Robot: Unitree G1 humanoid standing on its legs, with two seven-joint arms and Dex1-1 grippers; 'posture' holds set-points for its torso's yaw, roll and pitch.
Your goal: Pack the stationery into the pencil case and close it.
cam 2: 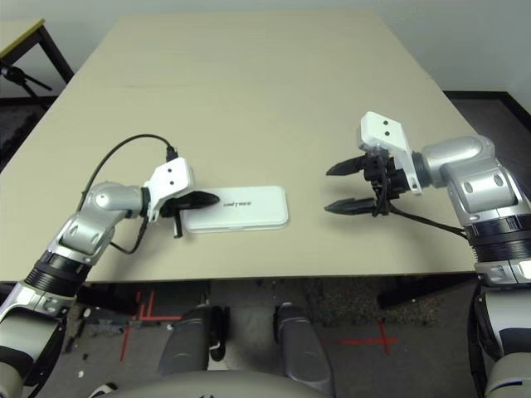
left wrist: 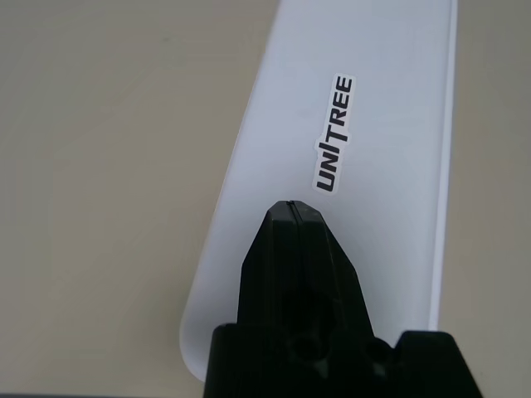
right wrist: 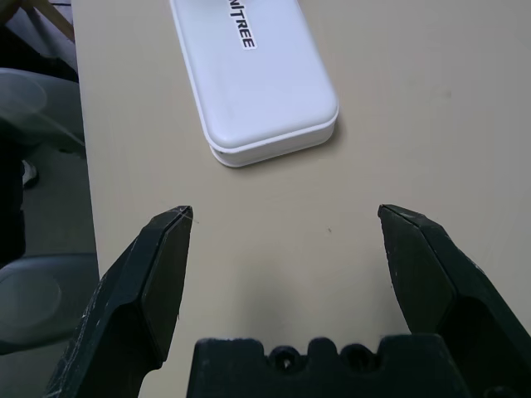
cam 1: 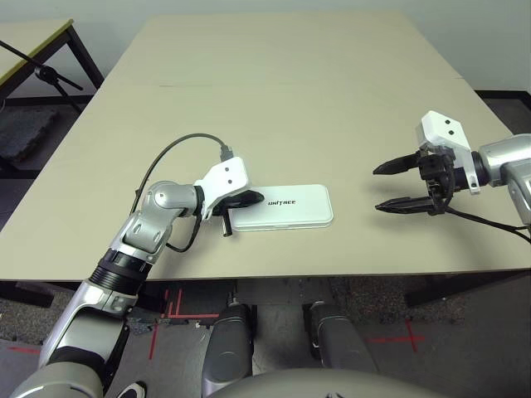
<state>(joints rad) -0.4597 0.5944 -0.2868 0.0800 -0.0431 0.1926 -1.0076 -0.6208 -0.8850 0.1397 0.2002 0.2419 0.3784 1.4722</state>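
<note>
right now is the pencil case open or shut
Shut: the pencil case lies flat with its printed lid down on the base, only a thin seam at its edge.

One white pencil case (cam 1: 286,207) with its lid down lies on one beige table (cam 1: 274,91). Two grippers are there: the left gripper (cam 1: 249,199) and the right gripper (cam 1: 392,186).

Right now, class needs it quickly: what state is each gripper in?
Left gripper: shut, holding nothing, fingertips over the closed pencil case lid.
Right gripper: open, holding nothing, apart from the case.
</note>
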